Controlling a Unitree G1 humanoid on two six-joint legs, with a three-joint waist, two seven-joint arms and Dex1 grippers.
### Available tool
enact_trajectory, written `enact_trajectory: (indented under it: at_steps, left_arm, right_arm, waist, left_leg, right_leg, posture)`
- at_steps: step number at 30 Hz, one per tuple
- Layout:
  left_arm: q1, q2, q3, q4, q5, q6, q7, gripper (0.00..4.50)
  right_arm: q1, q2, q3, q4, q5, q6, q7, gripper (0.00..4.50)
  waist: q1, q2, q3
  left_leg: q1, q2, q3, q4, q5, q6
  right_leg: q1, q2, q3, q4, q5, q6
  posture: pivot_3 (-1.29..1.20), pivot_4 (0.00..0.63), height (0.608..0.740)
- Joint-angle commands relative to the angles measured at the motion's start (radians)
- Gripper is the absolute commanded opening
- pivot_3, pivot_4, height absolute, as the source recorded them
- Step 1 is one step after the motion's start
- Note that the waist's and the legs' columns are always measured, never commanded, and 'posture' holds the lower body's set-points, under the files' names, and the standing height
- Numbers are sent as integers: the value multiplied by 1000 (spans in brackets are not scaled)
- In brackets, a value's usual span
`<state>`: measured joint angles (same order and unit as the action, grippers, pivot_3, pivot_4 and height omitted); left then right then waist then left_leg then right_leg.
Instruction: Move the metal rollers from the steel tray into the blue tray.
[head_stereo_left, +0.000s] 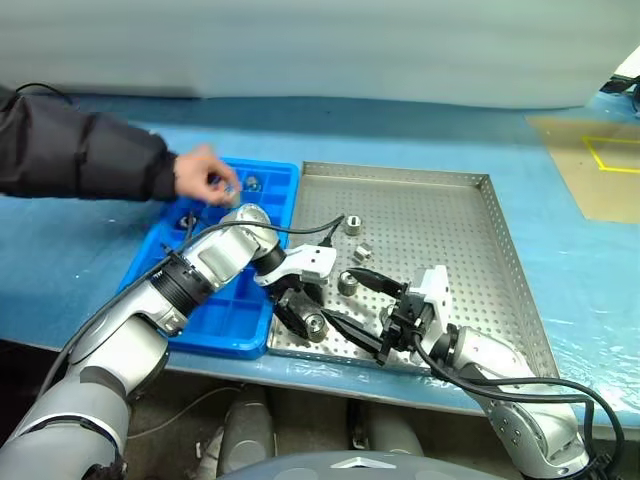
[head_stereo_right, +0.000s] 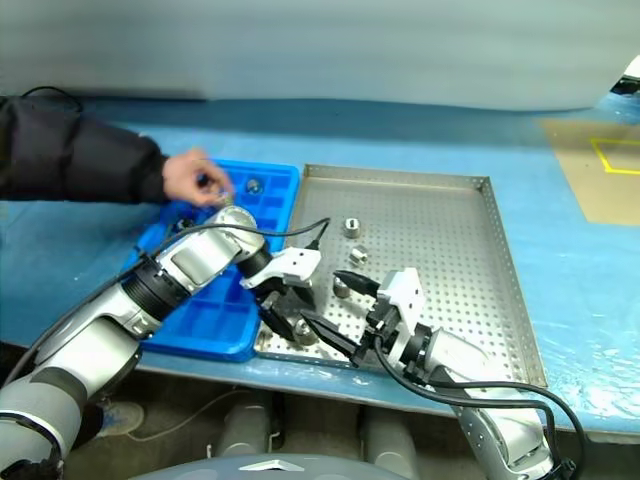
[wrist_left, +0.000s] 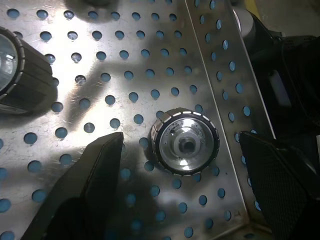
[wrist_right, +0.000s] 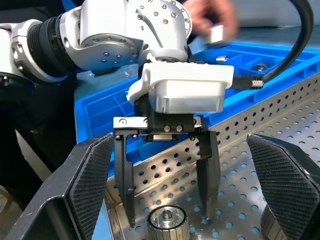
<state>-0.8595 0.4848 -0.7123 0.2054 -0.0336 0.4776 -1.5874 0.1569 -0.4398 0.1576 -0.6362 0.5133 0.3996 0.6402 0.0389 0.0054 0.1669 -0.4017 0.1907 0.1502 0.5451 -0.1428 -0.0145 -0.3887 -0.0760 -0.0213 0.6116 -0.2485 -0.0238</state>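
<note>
Straddling a metal roller with jaws apart, the left gripper needs only to close; the right gripper waits agape.

Left gripper: arm bent in from the left, wrist turned steeply downward, fingers spread apart, empty. Right gripper: forearm roughly level, aimed toward the left one, fingers wide apart, empty.

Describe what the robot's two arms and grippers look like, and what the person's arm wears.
Both arms are silver-grey metal with black ribbed joints and black cables. The left gripper and right gripper each have a white housing and two black fingers with textured pads. The person's hand emerges from a dark padded sleeve.
</note>
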Motion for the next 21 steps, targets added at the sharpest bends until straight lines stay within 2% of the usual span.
enact_trajectory:
  at_steps: [1, 4, 9, 12, 15, 21]
  left_arm:
    - [19, -25, -45, 22, 73, -17, 52, 3894]
    - [32, -38, -56, 52, 111, -23, 78, 3894]
    - [46, -37, -58, 85, 156, -78, 112, 3894]
    - [52, -46, -55, 114, 176, -113, 134, 3280]
    - [57, -53, -48, 125, 181, -129, 153, 2236]
    - [54, -66, -30, 150, 184, -150, 176, 2236]
  right_arm:
    - [12, 9, 8, -33, -2, -29, -2, 4500]
    - [15, 6, 0, -38, 1, -29, -2, 4500]
    - [22, 5, -4, -39, 2, -35, -4, 4500]
    - [23, 5, -11, -36, 6, -40, -4, 4500]
    - [18, 5, -14, -31, 7, -44, -2, 4500]
    - [6, 8, -18, -18, 11, -48, 2, 4500]
  waist:
    - [0, 0, 0]
    - [1, 1, -1]
    - [2, 1, -1]
    - [2, 1, -1]
    - [2, 0, -2]
    - [3, 0, -3]
  left_leg:
    - [0, 0, 0, 0, 0, 0]
    - [2, 0, 0, 0, 0, 1]
    - [21, -1, 0, -1, -2, 3]
    - [23, -2, 1, -1, -2, 3]
    - [23, -2, 0, -1, -2, 2]
    - [22, -2, 1, -2, -2, 2]
  right_leg:
    - [0, 0, 0, 0, 0, 0]
    - [3, 0, 0, -1, 0, 0]
    - [23, -2, 0, -6, -2, 3]
    - [24, -3, 0, -6, -5, 8]
    - [24, -3, 0, -6, -5, 8]
    - [24, -3, 0, -6, -5, 8]
  posture:
    - [-213, 150, 740]
    - [-215, 150, 740]
    - [-215, 150, 740]
    - [-215, 150, 740]
    - [-217, 150, 740]
    - [-212, 150, 740]
